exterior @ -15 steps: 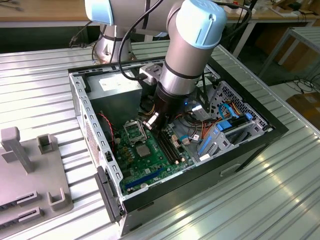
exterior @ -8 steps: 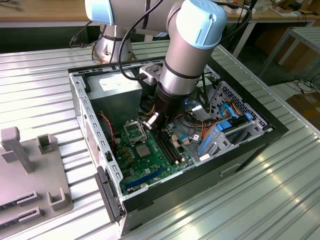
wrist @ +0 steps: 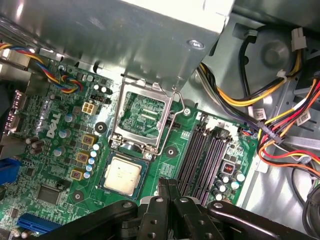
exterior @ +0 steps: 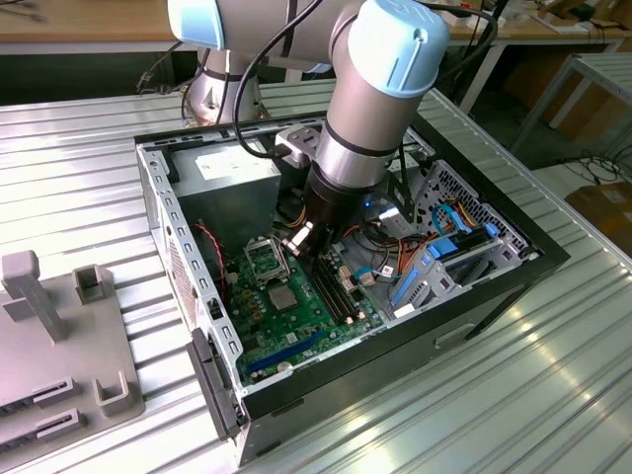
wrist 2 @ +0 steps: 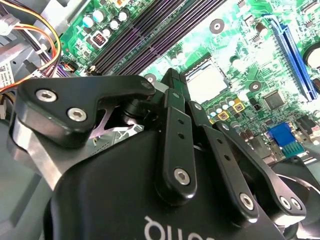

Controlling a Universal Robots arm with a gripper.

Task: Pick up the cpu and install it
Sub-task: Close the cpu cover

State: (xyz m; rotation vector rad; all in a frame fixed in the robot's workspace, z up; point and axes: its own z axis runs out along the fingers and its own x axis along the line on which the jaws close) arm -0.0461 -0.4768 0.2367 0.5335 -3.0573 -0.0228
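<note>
The robot arm (exterior: 380,109) is showing thick silver-grey tube sections with rounded pale blue caps (exterior: 400,44) at the joints. Black cables (exterior: 259,69) are running along its outside. Toward the wrist the body is turning into a black cylinder (exterior: 331,212). In the second wrist view the gripper (wrist 2: 172,82) is appearing as glossy black linkage bars on a black housing, each bar carrying silver hex-socket screws (wrist 2: 182,175), with pale lettering showing on the housing's lower edge.
</note>
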